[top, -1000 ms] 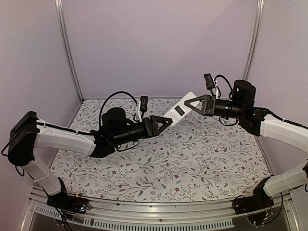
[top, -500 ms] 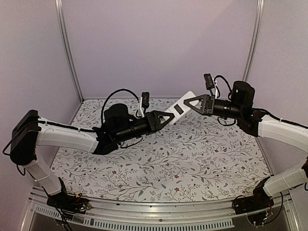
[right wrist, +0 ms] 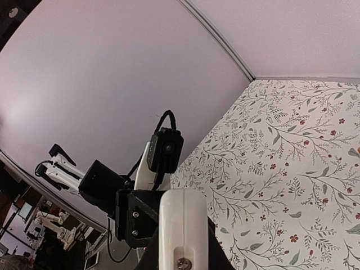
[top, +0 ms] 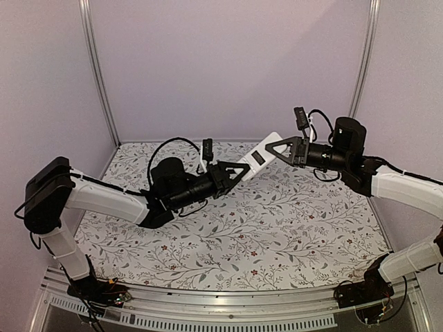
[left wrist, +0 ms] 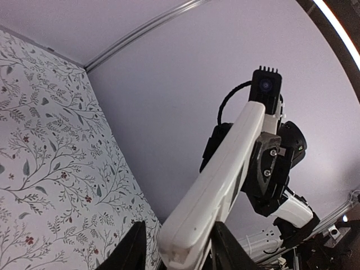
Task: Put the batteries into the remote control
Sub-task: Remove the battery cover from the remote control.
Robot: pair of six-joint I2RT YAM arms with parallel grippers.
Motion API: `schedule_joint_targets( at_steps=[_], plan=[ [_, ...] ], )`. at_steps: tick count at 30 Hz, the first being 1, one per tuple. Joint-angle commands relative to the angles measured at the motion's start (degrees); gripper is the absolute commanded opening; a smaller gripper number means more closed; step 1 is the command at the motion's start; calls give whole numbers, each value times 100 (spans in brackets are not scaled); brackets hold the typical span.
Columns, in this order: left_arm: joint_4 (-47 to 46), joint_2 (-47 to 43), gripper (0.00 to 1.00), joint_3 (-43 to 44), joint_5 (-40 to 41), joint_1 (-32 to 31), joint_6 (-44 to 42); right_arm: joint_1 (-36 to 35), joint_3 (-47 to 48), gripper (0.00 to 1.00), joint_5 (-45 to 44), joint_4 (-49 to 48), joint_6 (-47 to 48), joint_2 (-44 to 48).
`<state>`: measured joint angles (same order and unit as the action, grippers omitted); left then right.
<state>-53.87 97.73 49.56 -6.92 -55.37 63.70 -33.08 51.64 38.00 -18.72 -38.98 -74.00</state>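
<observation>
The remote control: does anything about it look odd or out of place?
The remote control is off the table, held in the air between the arms: the right gripper clamps one end, and the left gripper flanks the other. No damage shows. No batteries appear in any view.

remote control (left wrist: pixel 216 180): smooth white plastic, slight sheen. left gripper (top: pixel 239 171) and right gripper (top: pixel 271 148): matt black plastic. arm shells (top: pixel 104 200) glossy white plastic. table cover (top: pixel 277 228) matt printed floral sheet, cloth or paper, can't tell. frame posts (top: pixel 97 69) satin bare metal.
</observation>
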Motion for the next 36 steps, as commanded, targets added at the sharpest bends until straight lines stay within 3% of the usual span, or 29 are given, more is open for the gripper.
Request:
schedule_joint_targets(
  at_steps=[1,4,20,31,36],
  plan=[
    [308,149,43,-72,331,158,-70,-74,19,0,370,-334,-117,195],
    [618,-53,49,-73,515,150,-287,-48,-6,0,352,-323,-129,176],
    [1177,-387,24,-118,781,72,-667,77,-66,0,224,-122,-112,161],
    [1103,-641,10,-207,425,6,-992,410,-40,0,-828,1310,436,297],
    [2300,-876,7,-118,370,30,-1540,896,-288,0,-768,1421,498,367]
  ],
)
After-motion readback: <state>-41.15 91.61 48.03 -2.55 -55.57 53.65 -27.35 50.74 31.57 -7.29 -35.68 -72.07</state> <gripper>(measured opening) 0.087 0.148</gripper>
